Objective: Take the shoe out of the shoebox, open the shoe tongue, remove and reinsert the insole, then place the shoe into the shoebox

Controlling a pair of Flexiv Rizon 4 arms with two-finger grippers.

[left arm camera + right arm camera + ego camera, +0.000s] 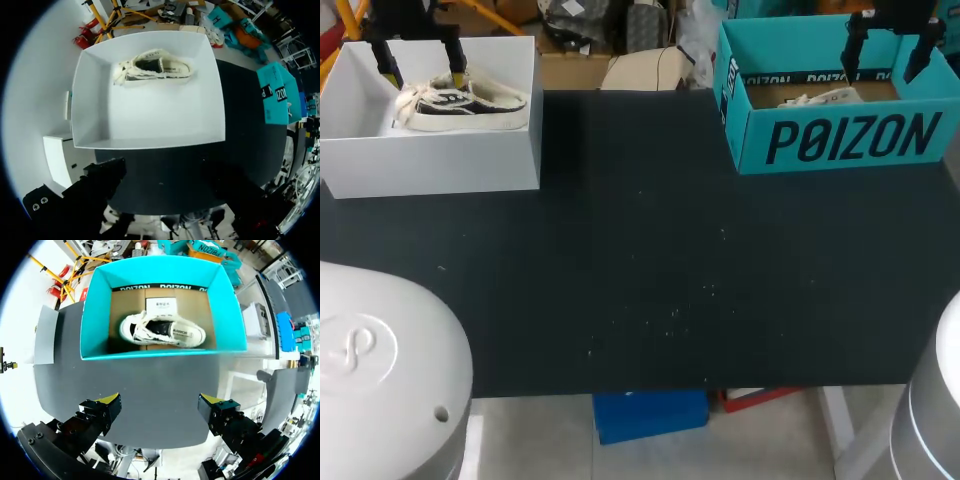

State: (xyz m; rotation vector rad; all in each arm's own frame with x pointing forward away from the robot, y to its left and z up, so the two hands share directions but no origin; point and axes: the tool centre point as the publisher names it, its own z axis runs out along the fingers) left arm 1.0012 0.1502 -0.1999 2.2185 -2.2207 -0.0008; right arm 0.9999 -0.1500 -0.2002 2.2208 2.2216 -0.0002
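Note:
A white shoebox [430,160] stands at the table's far left corner. In it lies a cream and black shoe [460,102], seen from above by the left wrist [155,70]. My left gripper [422,72] hangs open above that box, well clear of the shoe, and the left wrist view [170,185] shows nothing between its fingers. At the far right stands a teal shoebox [840,140] holding a white and black shoe [162,330]. My right gripper [885,50] hovers open over this box, its yellow-tipped fingers [107,400] wide apart and empty.
The black table top [640,260] stretches between the two boxes. A white label card [161,305] lies on the teal box's floor behind the shoe. My arms' pale bases [380,370] fill the near corners.

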